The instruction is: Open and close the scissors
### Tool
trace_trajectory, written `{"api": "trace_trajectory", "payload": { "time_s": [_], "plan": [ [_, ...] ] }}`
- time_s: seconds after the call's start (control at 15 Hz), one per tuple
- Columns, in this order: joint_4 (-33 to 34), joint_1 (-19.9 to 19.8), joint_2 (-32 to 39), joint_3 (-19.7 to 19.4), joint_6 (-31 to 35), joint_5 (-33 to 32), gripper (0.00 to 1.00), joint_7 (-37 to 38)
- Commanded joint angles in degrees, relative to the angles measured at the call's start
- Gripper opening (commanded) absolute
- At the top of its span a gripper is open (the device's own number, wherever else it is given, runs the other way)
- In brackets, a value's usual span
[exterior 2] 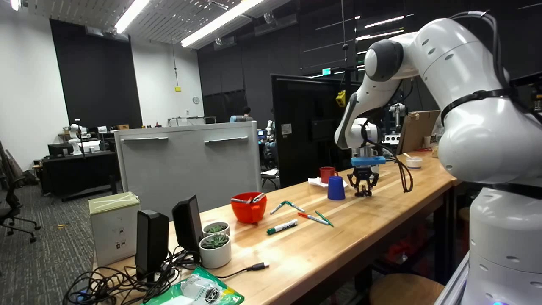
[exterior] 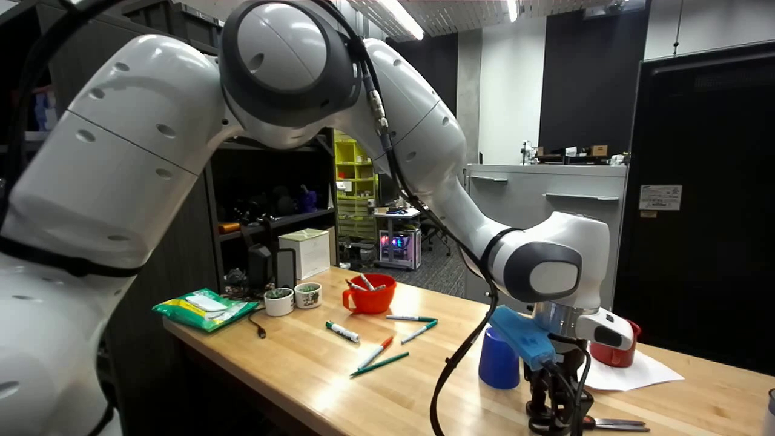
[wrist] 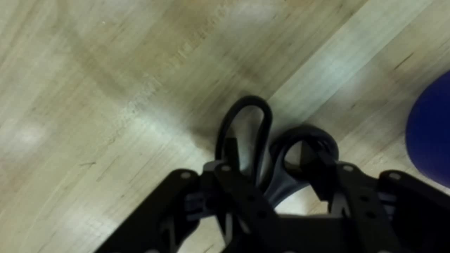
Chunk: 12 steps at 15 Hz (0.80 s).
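The scissors lie on the wooden table, their dark loop handles (wrist: 284, 182) showing in the wrist view. The loops are a little apart. In an exterior view the grey blades (exterior: 620, 423) stick out beside the gripper, with a narrow gap between them. My gripper (wrist: 272, 161) is pointed down over the handles with its fingertips apart. The left fingertip is at the long loop and the right fingertip is at the rounder loop; both seem to reach into the loops. The gripper also shows low at the table in both exterior views (exterior: 548, 418) (exterior 2: 363, 194). The fingers hide the pivot and blades in the wrist view.
An upside-down blue cup (exterior: 499, 362) stands close beside the gripper, also in the wrist view (wrist: 430, 130). A red mug (exterior: 614, 355) stands on white paper (exterior: 645, 375) behind. A red bowl (exterior: 374, 301) with markers and several loose markers (exterior: 343, 332) lie farther along the table.
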Motion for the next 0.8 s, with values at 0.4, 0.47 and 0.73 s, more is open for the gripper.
{"api": "trace_trajectory", "payload": {
  "time_s": [0.4, 0.47, 0.73],
  "plan": [
    [-0.1, -0.4, 1.0, 0.1, 0.0, 0.2, 1.0, -0.3],
    [0.0, -0.4, 1.0, 0.0, -0.1, 0.2, 1.0, -0.3],
    [0.2, -0.4, 1.0, 0.2, 0.0, 0.2, 0.63, -0.5]
  ]
}}
